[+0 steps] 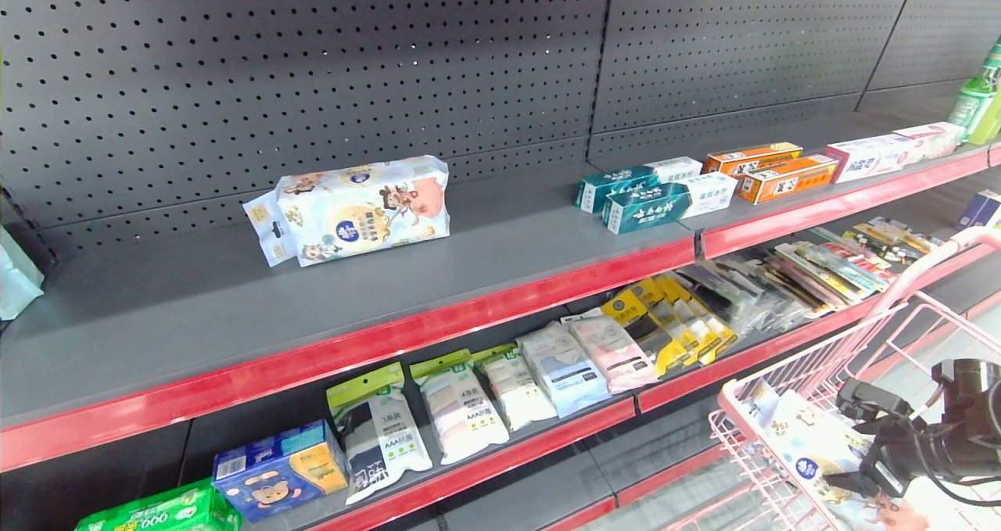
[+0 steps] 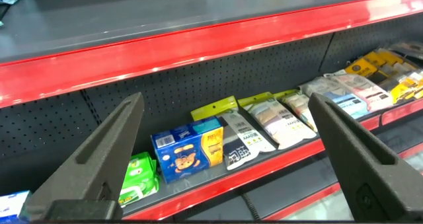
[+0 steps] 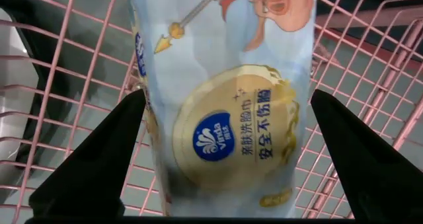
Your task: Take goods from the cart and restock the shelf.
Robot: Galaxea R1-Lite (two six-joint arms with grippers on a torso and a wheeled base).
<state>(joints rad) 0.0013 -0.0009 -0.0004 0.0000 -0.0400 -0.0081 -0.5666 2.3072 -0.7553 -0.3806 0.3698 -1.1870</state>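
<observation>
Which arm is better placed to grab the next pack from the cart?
Right. The right gripper is open and straddles the tissue pack lying in the pink cart, so it likely only needs to close. The left gripper, also open, faces the lower shelf, away from the cart.

The tissue pack [image 3: 225,105] in the cart [image 3: 59,85] is cut off at both ends.

- Top shelf [image 1: 195,320], red front edge: one tissue pack [image 1: 356,209] toward the back, toothpaste boxes [image 1: 661,193] farther right along it.
- Lower shelf [image 1: 508,454]: packets [image 1: 461,406] in a row.
</observation>
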